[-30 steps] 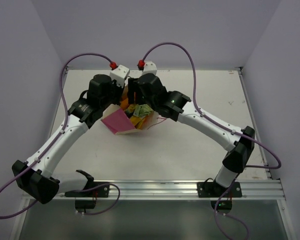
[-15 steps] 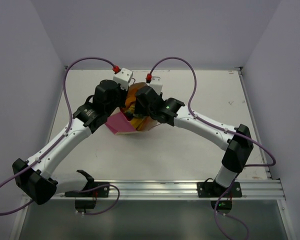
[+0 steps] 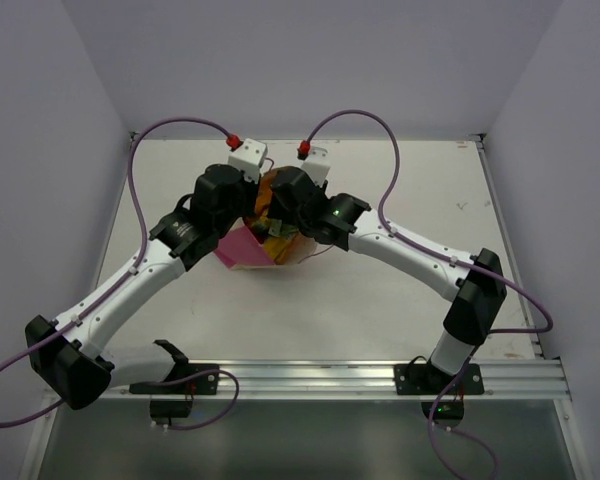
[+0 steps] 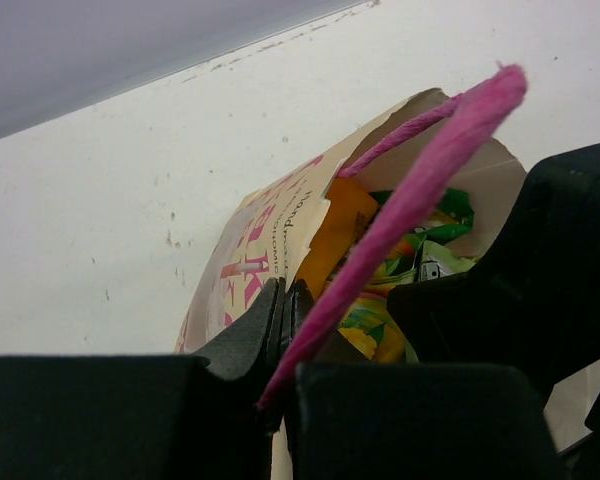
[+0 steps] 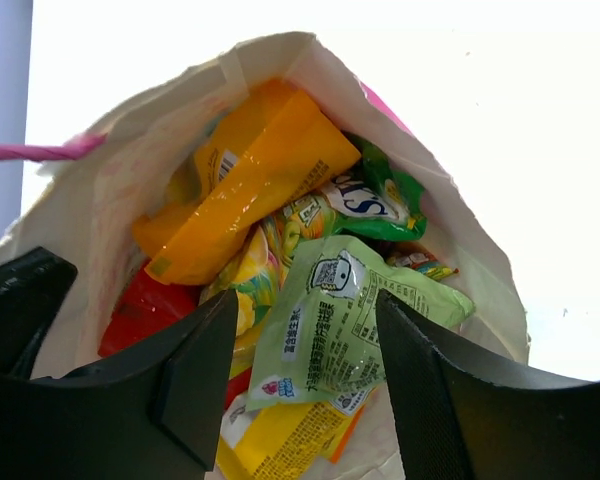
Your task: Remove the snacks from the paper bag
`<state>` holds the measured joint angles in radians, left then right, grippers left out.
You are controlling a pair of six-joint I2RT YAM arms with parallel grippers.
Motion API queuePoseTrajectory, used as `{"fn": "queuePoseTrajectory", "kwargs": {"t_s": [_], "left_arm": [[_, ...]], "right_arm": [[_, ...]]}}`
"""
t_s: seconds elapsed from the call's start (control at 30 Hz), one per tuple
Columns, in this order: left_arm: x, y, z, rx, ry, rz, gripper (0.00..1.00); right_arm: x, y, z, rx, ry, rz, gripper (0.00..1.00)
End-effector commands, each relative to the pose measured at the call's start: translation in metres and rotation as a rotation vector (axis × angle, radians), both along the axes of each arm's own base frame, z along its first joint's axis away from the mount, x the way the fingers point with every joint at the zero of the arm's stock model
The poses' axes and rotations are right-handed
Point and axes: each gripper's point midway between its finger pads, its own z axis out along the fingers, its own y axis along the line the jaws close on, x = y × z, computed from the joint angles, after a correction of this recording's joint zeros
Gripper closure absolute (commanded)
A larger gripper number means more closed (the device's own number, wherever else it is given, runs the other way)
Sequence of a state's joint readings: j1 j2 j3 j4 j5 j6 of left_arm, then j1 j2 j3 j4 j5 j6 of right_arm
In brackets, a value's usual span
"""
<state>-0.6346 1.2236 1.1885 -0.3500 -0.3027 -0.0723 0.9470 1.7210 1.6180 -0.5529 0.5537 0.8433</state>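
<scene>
The paper bag lies tipped at the middle of the table, tan with a pink side panel. My left gripper is shut on the bag's printed rim, and the pink cord handle runs across in front of it. In the bag's mouth my right gripper stands open, one finger on each side of a pale green snack packet. Around it lie an orange packet, a dark green one, a red one and a yellow one. From above, both grippers meet over the bag.
The white table stretches to the right and front of the bag. Walls close it in at the back and both sides. An aluminium rail with the arm bases runs along the near edge. Purple cables loop above the wrists.
My right gripper has dipped into the bag's mouth and its jaws have narrowed a little. The left gripper has kept its hold on the rim, shifting slightly with the bag.
</scene>
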Motion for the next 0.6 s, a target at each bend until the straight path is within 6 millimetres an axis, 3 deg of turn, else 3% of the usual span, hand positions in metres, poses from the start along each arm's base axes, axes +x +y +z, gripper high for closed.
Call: {"fn": "queuePoseTrajectory", "kwargs": {"t_s": [0.0,0.23,0.33,0.43,0.47,0.57], "left_arm": [[0.003,-0.008,0.025,-0.106,-0.075,0.01,1.0],[0.002,-0.008,0.026,-0.116,-0.073,0.015,1.0],[0.002,-0.008,0.024,-0.113,-0.07,0.015,1.0],[0.001,-0.007,0.022,-0.112,-0.068,0.02,1.0],[0.001,-0.006,0.022,-0.111,-0.068,0.023,1.0],[0.001,-0.003,0.023,-0.106,-0.074,0.038,1.0]], "right_arm": [[0.013,0.001,0.025,0.059,-0.062,-0.069,0.41],[0.014,0.002,-0.008,0.017,-0.01,-0.087,0.54],[0.015,0.002,-0.005,0.016,-0.016,-0.09,0.65],[0.015,-0.002,0.001,0.01,-0.031,-0.089,0.83],[0.014,-0.003,0.003,0.009,-0.034,-0.086,0.93],[0.007,-0.012,0.016,0.021,-0.055,-0.076,1.0]]}}
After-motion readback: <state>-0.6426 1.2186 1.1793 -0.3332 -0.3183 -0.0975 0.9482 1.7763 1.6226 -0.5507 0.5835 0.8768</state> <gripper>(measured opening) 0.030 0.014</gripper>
